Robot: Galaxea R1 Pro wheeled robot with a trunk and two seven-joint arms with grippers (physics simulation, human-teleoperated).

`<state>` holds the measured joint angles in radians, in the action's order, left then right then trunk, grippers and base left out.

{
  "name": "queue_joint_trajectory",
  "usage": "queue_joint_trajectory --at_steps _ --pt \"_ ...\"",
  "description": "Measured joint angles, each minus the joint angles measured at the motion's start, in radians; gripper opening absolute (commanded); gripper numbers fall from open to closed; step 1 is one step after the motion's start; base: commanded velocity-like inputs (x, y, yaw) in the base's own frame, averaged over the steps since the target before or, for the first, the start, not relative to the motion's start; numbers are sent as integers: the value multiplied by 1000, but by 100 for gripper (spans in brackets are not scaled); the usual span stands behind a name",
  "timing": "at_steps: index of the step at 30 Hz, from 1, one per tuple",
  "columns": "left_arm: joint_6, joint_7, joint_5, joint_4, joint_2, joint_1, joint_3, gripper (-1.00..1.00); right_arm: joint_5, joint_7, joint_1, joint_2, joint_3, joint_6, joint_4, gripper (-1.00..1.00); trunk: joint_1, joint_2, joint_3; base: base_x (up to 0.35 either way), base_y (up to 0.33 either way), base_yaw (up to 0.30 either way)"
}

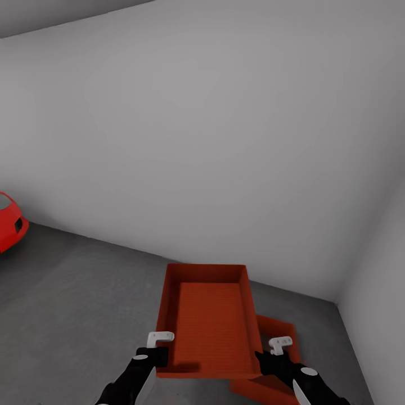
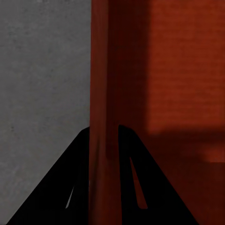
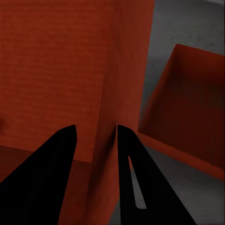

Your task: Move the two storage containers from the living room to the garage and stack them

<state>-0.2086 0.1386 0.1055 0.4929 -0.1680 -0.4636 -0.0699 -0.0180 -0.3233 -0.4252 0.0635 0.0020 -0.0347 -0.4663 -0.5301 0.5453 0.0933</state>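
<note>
The two storage containers are both in the garage now. I am holding one orange-red box (image 1: pixel 211 320) up in front of me, over the dark grey floor (image 1: pixel 73 298). It is open on top and I can look down into it. The other box (image 1: pixel 278 360) sits lower, on the floor to my right. The held box covers a lot of it, so I see just its right part sticking out, with some of its walls and inside. I cannot tell if the two boxes touch.

My left gripper (image 1: pixel 151 360) is on the near left corner of the held box. In the left wrist view, the two black fingers (image 2: pixel 133 183) sit on both sides of the thin red wall (image 2: pixel 101 117), pinching it. Grey floor is on one side of the wall and the inside of the box is on the other.

My right gripper (image 1: pixel 269 360) is on the near right corner of the same box. In the right wrist view, its fingers (image 3: pixel 136 183) also close around the box wall (image 3: pixel 110 154), one inside and one outside. Past that wall I see the second box (image 3: pixel 187 112) down on the floor, open on top.

A plain pale grey wall (image 1: pixel 214 140) stands ahead of me. A second wall meets it at a corner on my right. Far to my left, the edge of a red car (image 1: pixel 8 225) pokes in.
</note>
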Motion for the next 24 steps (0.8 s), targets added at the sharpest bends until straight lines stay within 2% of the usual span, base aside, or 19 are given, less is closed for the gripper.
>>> queue_joint_trajectory --at_steps 18,24 --pt "-1 0 4 1 -1 0 -3 -100 0 0 0 0 0 0 0 -100 0 0 0 191 -244 -297" --pt "-1 0 4 1 -1 0 -3 -100 0 0 0 0 0 0 0 -100 0 0 0 76 -76 -296"
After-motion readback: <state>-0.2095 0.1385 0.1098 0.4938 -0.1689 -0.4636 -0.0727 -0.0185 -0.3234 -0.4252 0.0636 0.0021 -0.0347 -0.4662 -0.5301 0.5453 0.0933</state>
